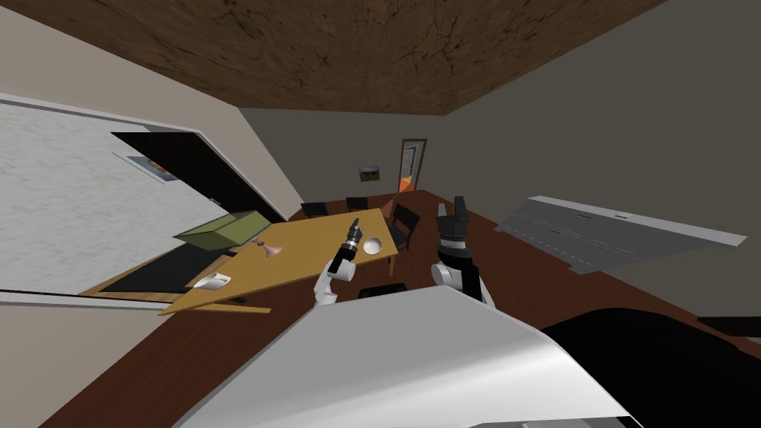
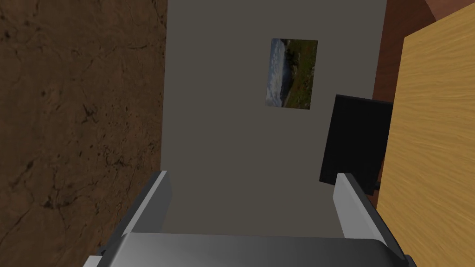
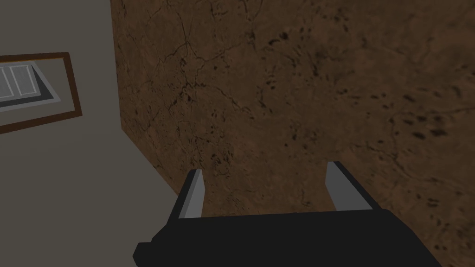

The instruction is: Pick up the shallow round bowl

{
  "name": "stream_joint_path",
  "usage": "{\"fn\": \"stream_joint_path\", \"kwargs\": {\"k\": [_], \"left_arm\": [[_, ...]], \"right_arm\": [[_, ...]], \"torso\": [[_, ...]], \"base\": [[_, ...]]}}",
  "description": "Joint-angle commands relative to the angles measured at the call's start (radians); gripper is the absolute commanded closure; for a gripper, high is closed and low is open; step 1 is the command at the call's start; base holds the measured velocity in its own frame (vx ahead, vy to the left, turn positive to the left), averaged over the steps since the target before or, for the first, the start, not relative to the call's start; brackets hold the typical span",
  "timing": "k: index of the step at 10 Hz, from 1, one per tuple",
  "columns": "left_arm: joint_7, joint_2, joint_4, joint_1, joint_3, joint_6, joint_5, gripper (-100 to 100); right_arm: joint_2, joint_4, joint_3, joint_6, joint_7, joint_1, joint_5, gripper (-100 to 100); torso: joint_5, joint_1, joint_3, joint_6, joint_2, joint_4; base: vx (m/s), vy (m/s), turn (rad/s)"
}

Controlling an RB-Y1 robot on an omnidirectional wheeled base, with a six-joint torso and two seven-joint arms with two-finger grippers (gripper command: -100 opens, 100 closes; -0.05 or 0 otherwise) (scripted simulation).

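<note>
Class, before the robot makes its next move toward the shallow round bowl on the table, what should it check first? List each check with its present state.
1. Shallow round white bowl sits free on the light wooden table: ok.
2. Left gripper open: ok.
3. Left gripper aimed at the bowl: not ok; its wrist view faces a grey wall and a black chair.
4. Bowl between the left gripper's fingers: not ok.
5. Right gripper open and off to the side of the table: ok.
6. Height of the left gripper above the bowl: cannot tell.
</note>
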Motion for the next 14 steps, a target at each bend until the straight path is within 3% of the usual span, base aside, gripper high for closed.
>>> {"fn": "stream_joint_path", "kwargs": {"k": [1, 12, 13, 14], "left_arm": [[0.017, 0.01, 0.05, -0.033, -0.007, 0.05, 0.015, -100], [0.047, 0.008, 0.272, -0.175, -0.04, 0.321, 0.052, -100], [0.049, 0.007, 0.316, -0.204, -0.044, 0.357, 0.058, -100], [0.049, 0.007, 0.316, -0.204, -0.044, 0.371, 0.058, -100]], "right_arm": [[0.0, 0.0, 0.0, 0.0, 0.0, 0.0, 0.0, 0], [0.0, 0.0, 0.0, 0.0, 0.0, 0.0, 0.0, 0], [0.0, 0.0, 0.0, 0.0, 0.0, 0.0, 0.0, 0], [0.0, 0.0, 0.0, 0.0, 0.0, 0.0, 0.0, 0]], "torso": [[0.0, 0.0, 0.0, 0.0, 0.0, 0.0], [0.0, -0.001, 0.0, 0.0, 0.0, 0.0], [0.0, -0.001, 0.0, 0.0, 0.0, 0.0], [0.0, -0.001, 0.0, 0.0, 0.0, 0.0]], "base": [[-0.029, 0.056, -0.114], [-0.022, 0.048, -0.075], [-0.022, 0.037, -0.103], [-0.025, 0.035, -0.053]]}}
